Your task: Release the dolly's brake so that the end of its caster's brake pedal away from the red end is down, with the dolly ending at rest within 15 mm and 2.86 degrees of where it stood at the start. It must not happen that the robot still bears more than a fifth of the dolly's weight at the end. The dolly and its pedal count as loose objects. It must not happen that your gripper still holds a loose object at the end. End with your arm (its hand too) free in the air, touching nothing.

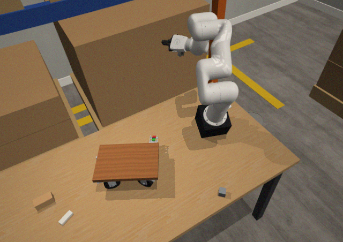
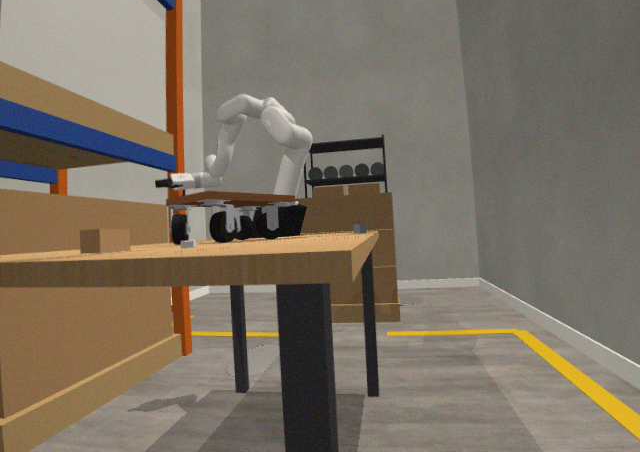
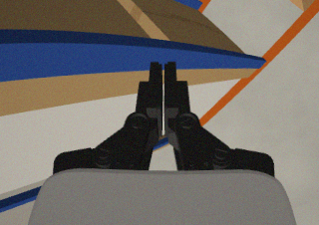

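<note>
The dolly (image 1: 126,161) has a reddish wooden deck and black caster wheels and stands on the wooden table; it also shows in the exterior view (image 2: 231,214). Its brake pedal (image 1: 153,138) sticks out at the deck's far right corner, with a red end and a green end; its tilt is too small to tell. My gripper (image 1: 165,42) is shut and empty, high in the air, far above and behind the dolly, pointing level toward the boxes. In the wrist view the fingers are pressed together with nothing between them. In the exterior view the gripper (image 2: 161,182) shows just above the deck's left end.
A small brown block (image 1: 43,200) and a white bar (image 1: 65,217) lie at the table's front left. A grey cube (image 1: 222,191) lies at the front right. The arm's black base (image 1: 213,121) is at the table's far right. Large cardboard boxes (image 1: 124,51) stand behind the table.
</note>
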`<control>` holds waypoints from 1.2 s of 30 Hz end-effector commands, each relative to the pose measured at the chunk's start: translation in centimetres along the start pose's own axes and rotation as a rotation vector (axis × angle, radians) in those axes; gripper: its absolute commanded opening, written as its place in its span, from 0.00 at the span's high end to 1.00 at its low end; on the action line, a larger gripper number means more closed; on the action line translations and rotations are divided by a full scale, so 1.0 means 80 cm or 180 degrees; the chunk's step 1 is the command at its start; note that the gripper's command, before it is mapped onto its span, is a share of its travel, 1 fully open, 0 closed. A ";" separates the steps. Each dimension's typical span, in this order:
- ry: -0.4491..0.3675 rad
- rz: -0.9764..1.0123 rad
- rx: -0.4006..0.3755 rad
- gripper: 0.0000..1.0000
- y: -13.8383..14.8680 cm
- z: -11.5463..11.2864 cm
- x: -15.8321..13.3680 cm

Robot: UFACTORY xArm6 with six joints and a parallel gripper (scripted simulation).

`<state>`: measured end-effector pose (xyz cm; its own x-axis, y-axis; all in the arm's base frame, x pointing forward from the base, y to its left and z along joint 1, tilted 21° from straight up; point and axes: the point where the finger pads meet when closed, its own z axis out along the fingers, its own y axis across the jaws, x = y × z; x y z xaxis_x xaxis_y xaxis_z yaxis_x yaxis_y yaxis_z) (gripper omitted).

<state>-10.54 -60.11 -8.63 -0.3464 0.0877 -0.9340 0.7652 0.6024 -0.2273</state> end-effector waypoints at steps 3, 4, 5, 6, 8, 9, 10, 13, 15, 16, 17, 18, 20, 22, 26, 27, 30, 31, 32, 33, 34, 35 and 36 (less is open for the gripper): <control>-0.0036 -0.0641 -0.0921 1.00 0.092 0.045 -0.080; -0.0036 -0.0641 -0.0921 1.00 0.102 0.051 -0.090; -0.0036 -0.0641 -0.0921 1.00 0.115 0.057 -0.101; -0.0073 -0.0920 -0.1275 1.00 0.136 0.057 -0.109; -0.0074 -0.0941 -0.1304 1.00 0.162 0.067 -0.130; -0.0074 -0.0941 -0.1304 1.00 0.175 0.072 -0.141; -0.0126 -0.1262 -0.1694 1.00 0.197 0.068 -0.147; -0.0187 -0.1546 -0.2016 1.00 0.244 0.070 -0.172; -0.0193 -0.1603 -0.2084 1.00 0.260 0.071 -0.182; -0.0193 -0.1603 -0.2084 1.00 0.270 0.072 -0.188; -0.0193 -0.1603 -0.2084 1.00 0.283 0.074 -0.198; -0.0276 -0.1961 -0.2471 1.00 0.307 0.065 -0.203; -0.0276 -0.1961 -0.2471 1.00 0.336 0.067 -0.224; -0.0371 -0.2301 -0.2815 1.00 0.366 0.057 -0.234; -0.0492 -0.2714 -0.3213 1.00 0.428 0.038 -0.261; -0.0492 -0.2714 -0.3213 1.00 0.442 0.034 -0.269; -0.0624 -0.3101 -0.3560 1.00 0.488 0.012 -0.286; -0.0716 -0.3287 -0.3714 1.00 0.498 0.000 -0.285; -0.0732 -0.3345 -0.3764 1.00 0.506 -0.003 -0.288; -0.0759 -0.3445 -0.3848 1.00 0.517 -0.008 -0.293; -0.0840 -0.3582 -0.3953 1.00 0.530 -0.022 -0.294; -0.0890 -0.3732 -0.4074 1.00 0.545 -0.030 -0.301; -0.0932 -0.3876 -0.4187 1.00 0.559 -0.037 -0.308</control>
<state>27.99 -37.49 3.21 -0.2327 -0.7948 -0.5605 -0.6175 0.5660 -0.5462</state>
